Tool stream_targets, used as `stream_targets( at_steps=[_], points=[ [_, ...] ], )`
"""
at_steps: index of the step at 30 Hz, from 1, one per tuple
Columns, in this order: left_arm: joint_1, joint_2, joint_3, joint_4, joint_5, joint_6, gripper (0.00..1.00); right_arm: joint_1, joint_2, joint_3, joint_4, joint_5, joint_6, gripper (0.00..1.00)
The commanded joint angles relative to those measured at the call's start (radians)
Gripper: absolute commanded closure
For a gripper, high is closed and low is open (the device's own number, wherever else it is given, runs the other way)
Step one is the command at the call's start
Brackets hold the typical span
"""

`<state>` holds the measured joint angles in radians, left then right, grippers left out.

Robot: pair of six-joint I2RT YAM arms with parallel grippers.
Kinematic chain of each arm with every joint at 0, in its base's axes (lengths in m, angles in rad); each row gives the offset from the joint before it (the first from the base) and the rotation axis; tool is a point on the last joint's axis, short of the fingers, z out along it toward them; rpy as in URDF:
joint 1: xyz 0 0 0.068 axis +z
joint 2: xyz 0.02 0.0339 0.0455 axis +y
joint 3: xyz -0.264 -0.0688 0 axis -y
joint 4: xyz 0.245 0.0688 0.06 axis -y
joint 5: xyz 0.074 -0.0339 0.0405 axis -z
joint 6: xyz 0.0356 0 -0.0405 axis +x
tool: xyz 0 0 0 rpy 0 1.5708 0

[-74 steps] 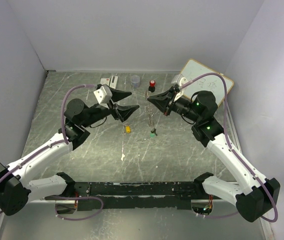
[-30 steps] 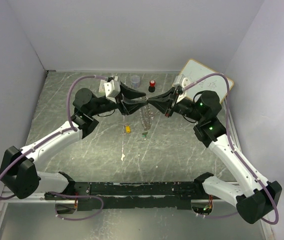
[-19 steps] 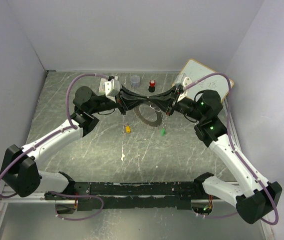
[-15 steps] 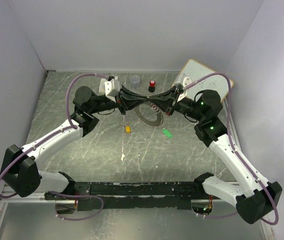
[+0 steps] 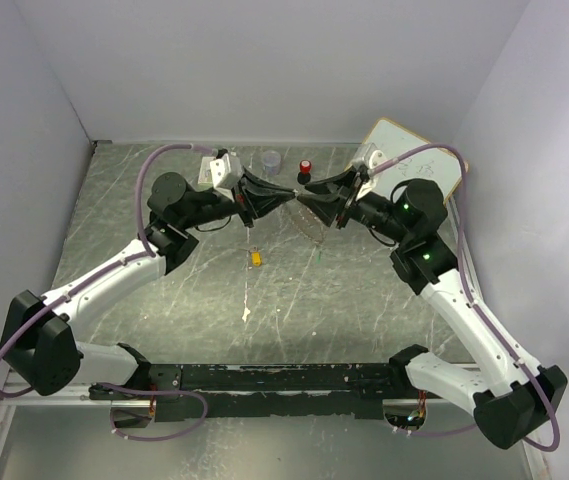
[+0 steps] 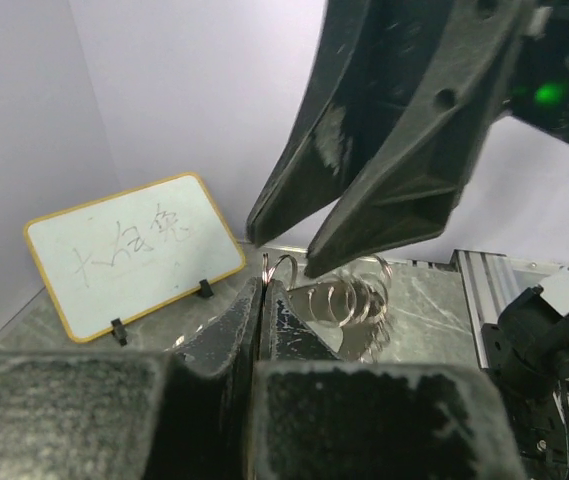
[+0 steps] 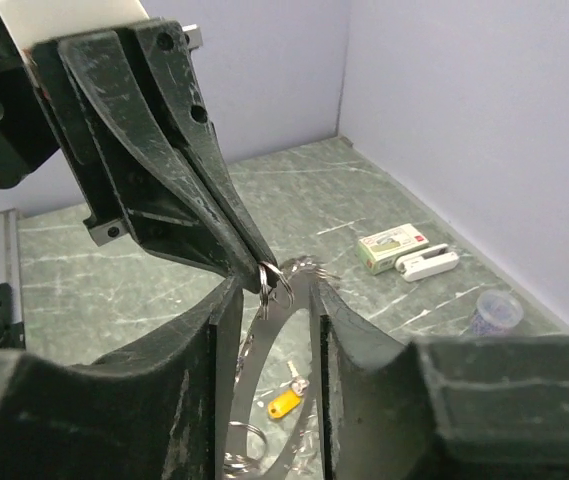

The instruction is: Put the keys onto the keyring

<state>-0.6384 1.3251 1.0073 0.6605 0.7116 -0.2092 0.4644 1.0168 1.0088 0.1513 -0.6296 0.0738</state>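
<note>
Right at the tips, the left gripper (image 5: 288, 196) is clamped shut on the thin wire of the keyring (image 6: 349, 300). The ring hangs below it, clear of the bench (image 5: 344, 310). The right gripper (image 5: 307, 207) faces it nose to nose with its jaws parted. They straddle the ring's small wire loop, and I cannot see them pressing on it.

My reading is that the ring is light and stiff but springy. It is slick bare metal, and its fringe of small loops would swing and snag. Holding it by the wire rim, as the left gripper does, looks sound. A second hold close beside the first would stop it twisting.

Below and a little nearer than the grippers, the yellow key (image 5: 255, 259) lies flat on the bench. It is tiny, hard and probably slippery, so the coloured head is the only part worth pinching. The green key I cannot pick out with any certainty.

The bench is a dark grey-green, marble-patterned sheet that looks smooth and hard, so small metal things would likely skid on it.

Beyond the grippers stand a small grey cup (image 5: 270, 158) and a red-capped knob (image 5: 306, 166). Two small white items (image 7: 392, 247) lie near the back wall, and a whiteboard (image 6: 129, 250) leans behind the right gripper. Plain pale walls close in three sides.
</note>
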Motion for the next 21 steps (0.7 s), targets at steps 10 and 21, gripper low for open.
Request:
stream_targets(
  at_steps=[10,21],
  points=[
    [0.001,-0.052,-0.016,-0.027,-0.097,0.012,0.93,0.005,-0.14,0.012,-0.012,0.261,0.0,0.58],
    [0.002,-0.068,-0.029,-0.023,-0.093,0.014,0.93,0.006,-0.092,0.02,-0.07,0.205,-0.004,0.56]
  ],
)
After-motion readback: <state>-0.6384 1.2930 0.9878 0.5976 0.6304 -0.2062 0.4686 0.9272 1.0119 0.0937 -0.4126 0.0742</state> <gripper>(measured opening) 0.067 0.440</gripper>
